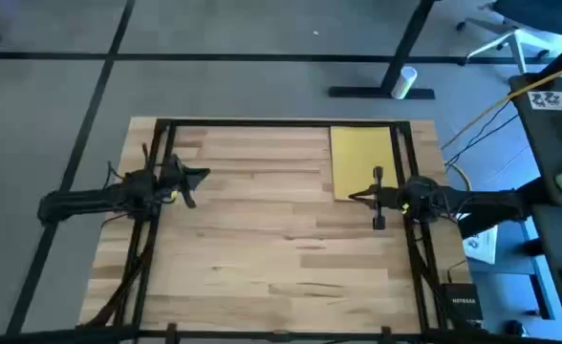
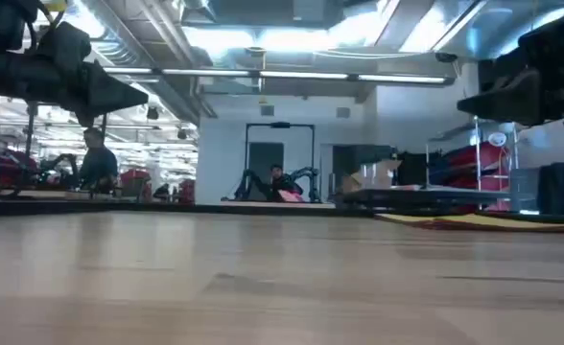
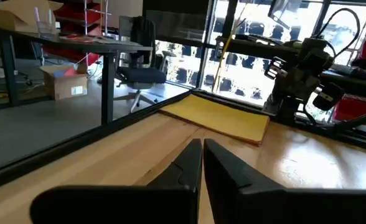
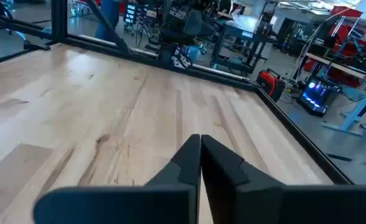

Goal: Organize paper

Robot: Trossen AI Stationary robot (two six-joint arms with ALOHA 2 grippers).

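The paper (image 1: 364,161) is a stack with a yellow sheet on top, lying flat at the table's far right. It also shows in the left wrist view (image 3: 220,117) and the low view (image 2: 483,222), where a reddish layer peeks out beneath. My left gripper (image 1: 205,175) hovers shut over the table's left side, pointing right. My right gripper (image 1: 353,196) hovers shut above the stack's near edge, pointing left, well above the tabletop in the low view (image 2: 469,103). Both wrist views show the fingers (image 3: 201,152) (image 4: 200,146) closed with nothing between them.
A black frame rail (image 1: 281,122) runs around the tabletop. Bare wood (image 1: 271,239) spans the middle and near side. A white cylinder (image 1: 406,80) lies on the floor beyond the far edge. A person (image 2: 95,158) sits far off in the room.
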